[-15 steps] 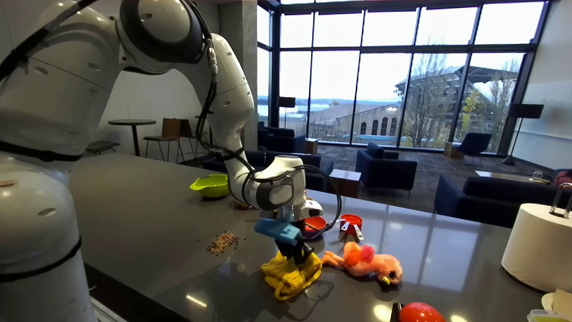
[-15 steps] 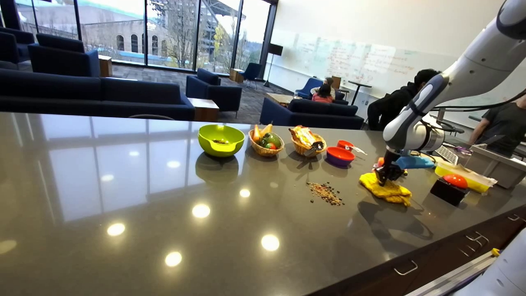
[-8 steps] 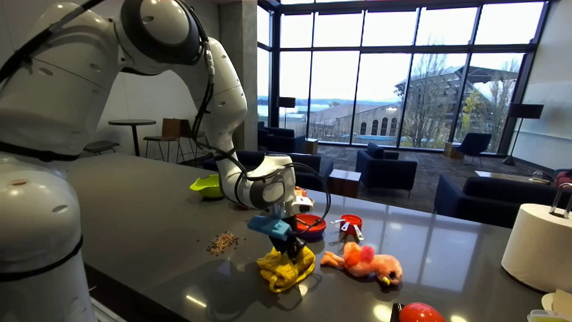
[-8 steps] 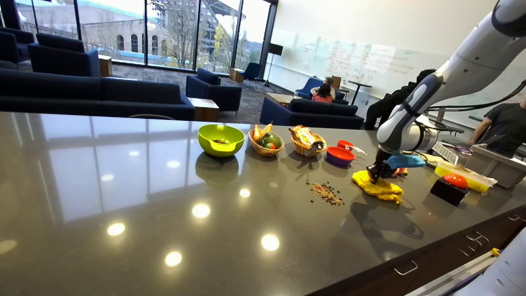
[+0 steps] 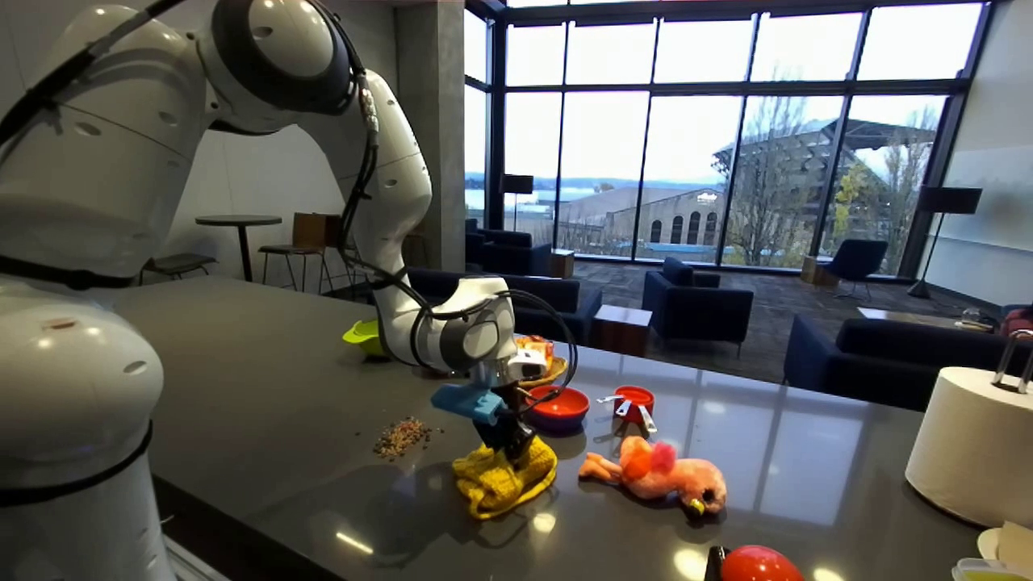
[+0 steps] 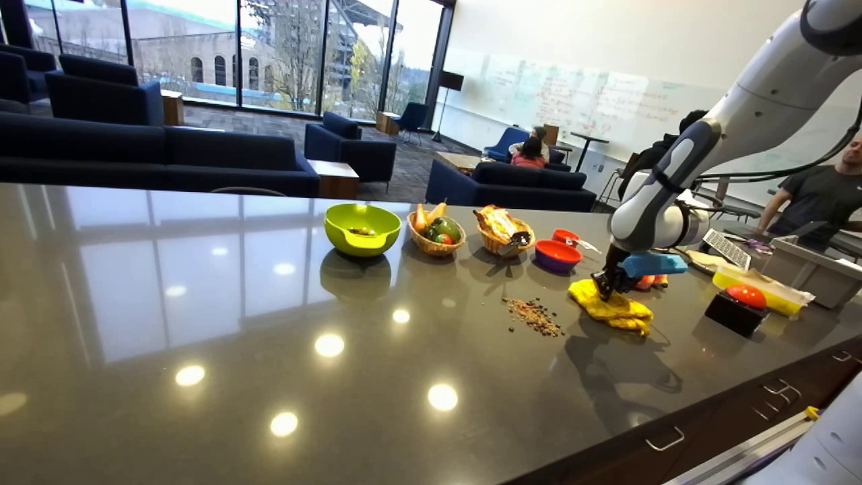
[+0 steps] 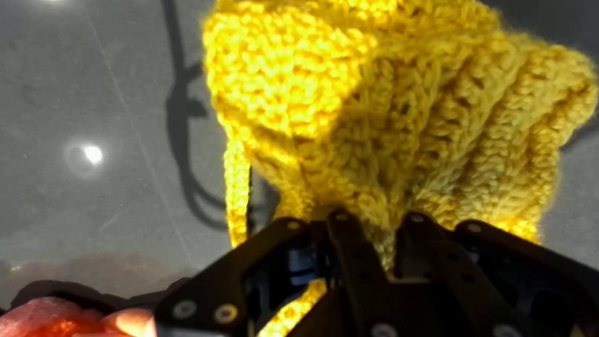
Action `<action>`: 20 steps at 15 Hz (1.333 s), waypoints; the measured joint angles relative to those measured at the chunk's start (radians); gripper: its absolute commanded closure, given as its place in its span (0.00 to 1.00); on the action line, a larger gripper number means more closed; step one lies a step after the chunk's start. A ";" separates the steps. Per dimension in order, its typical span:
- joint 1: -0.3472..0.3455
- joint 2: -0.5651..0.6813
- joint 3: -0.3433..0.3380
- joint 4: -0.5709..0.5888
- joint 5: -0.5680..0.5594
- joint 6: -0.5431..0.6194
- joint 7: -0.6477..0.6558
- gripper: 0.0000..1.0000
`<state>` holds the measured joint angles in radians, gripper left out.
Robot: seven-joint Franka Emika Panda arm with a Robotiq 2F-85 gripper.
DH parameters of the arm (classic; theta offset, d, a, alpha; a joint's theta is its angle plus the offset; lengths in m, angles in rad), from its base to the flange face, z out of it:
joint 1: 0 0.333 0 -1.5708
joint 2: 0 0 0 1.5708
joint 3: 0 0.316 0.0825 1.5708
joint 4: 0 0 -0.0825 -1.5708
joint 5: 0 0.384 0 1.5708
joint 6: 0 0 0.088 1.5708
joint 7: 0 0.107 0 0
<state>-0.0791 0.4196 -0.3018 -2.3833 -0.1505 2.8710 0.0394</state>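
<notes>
My gripper (image 5: 513, 453) points down and is shut on a bunched yellow knitted cloth (image 5: 494, 486). In the wrist view the cloth (image 7: 299, 70) is pinched into folds between the two black fingers (image 7: 348, 243), and a strip of it hangs by the left finger. The cloth (image 6: 616, 314) rests on the grey counter. A scattered pile of small brown bits (image 6: 533, 316) lies a short way from it, also seen in an exterior view (image 5: 403, 438). A pink plush bird (image 5: 666, 478) lies on the cloth's other side. The fingertips themselves are hidden in the cloth.
A red and purple bowl (image 6: 557, 256) and red measuring cups (image 5: 635, 401) stand behind the cloth. Two wicker baskets (image 6: 436, 248) and a green bowl (image 6: 362, 231) stand farther along. A red button on a black box (image 6: 737, 315) and a paper roll (image 5: 968, 448) stand nearby.
My gripper and the yellow cloth have slid together to the left in both exterior views, closer to the pile of bits and away from the plush bird. The grip has stayed shut.
</notes>
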 measured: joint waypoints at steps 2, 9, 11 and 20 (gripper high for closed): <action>0.034 -0.008 -0.008 -0.014 -0.009 0.000 0.034 0.96; 0.132 -0.035 -0.018 -0.058 -0.038 -0.003 0.103 0.96; 0.146 -0.042 -0.017 -0.069 -0.041 -0.003 0.106 0.96; 0.262 -0.063 -0.024 -0.106 -0.095 -0.002 0.243 0.96</action>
<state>0.1831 0.3562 -0.3260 -2.4895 -0.2452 2.8687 0.2820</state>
